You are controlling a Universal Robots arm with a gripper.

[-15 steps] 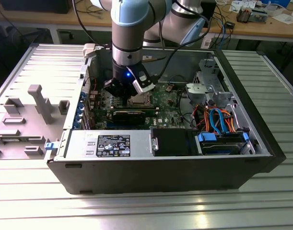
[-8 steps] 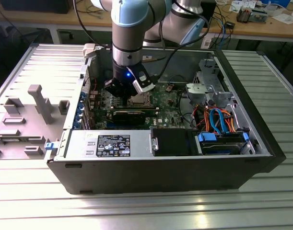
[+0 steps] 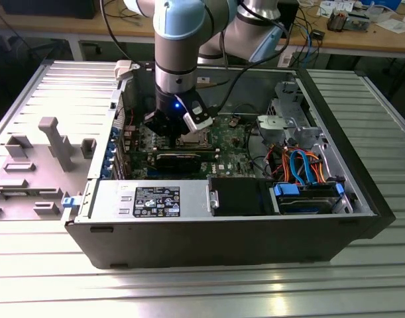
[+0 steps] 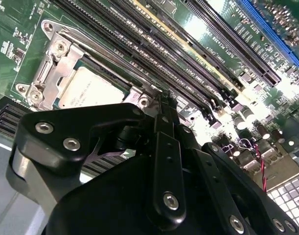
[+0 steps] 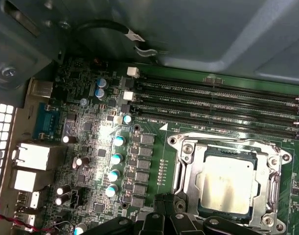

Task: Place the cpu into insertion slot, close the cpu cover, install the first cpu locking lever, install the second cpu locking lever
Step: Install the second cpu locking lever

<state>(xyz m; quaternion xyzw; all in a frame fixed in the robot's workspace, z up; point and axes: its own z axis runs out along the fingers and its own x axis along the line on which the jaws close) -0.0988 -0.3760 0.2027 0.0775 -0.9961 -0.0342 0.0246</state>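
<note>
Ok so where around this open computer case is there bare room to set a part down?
The ribbed metal table in front of the computer case is bare, as is the strip on the exterior view's right. Inside it's crowded: the gripper hangs over the cpu, with cables beside.
</note>
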